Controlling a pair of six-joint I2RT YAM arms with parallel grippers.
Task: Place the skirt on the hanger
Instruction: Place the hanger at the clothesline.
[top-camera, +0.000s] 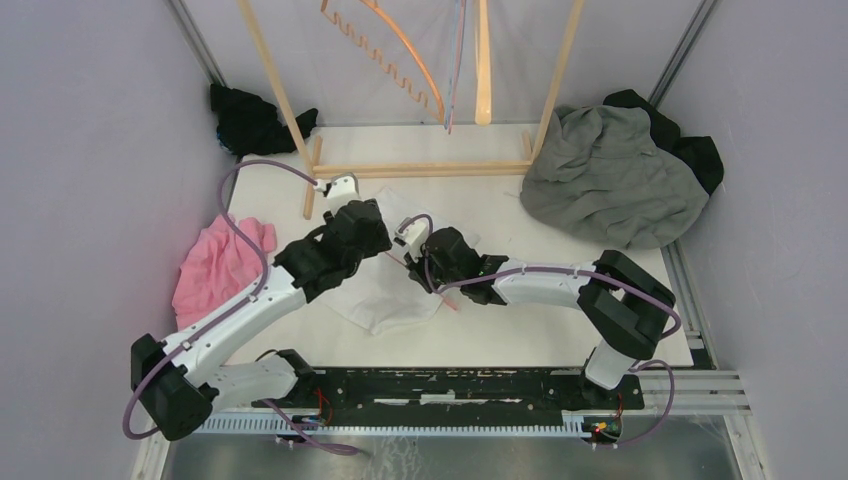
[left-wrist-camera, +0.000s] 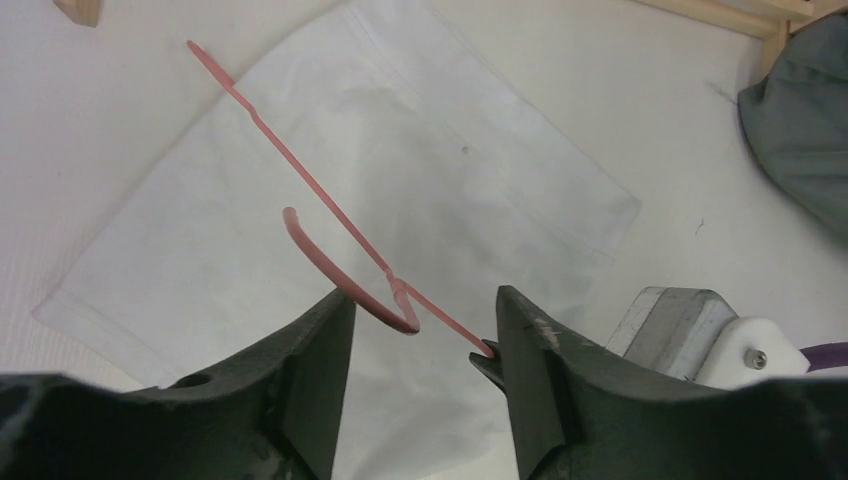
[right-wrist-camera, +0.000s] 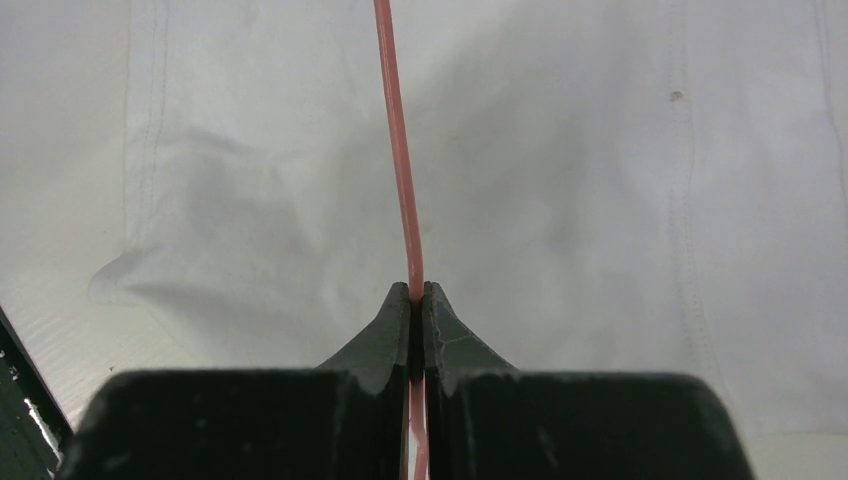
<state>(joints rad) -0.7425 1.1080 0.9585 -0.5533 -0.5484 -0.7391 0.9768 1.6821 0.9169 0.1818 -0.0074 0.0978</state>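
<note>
One hanger (right-wrist-camera: 398, 150) in hand; hook (left-wrist-camera: 400, 320) left-wrist only.

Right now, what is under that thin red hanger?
The white skirt, spread flat on the table. The hanger sits over it, pinched by the right pincer. The table beneath the skirt is hidden.

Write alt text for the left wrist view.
The left end effector, jaws open, straddles the hook of a thin red hanger that stretches diagonally over a white skirt spread flat on the table. A grey garment shows at the right edge.
</note>
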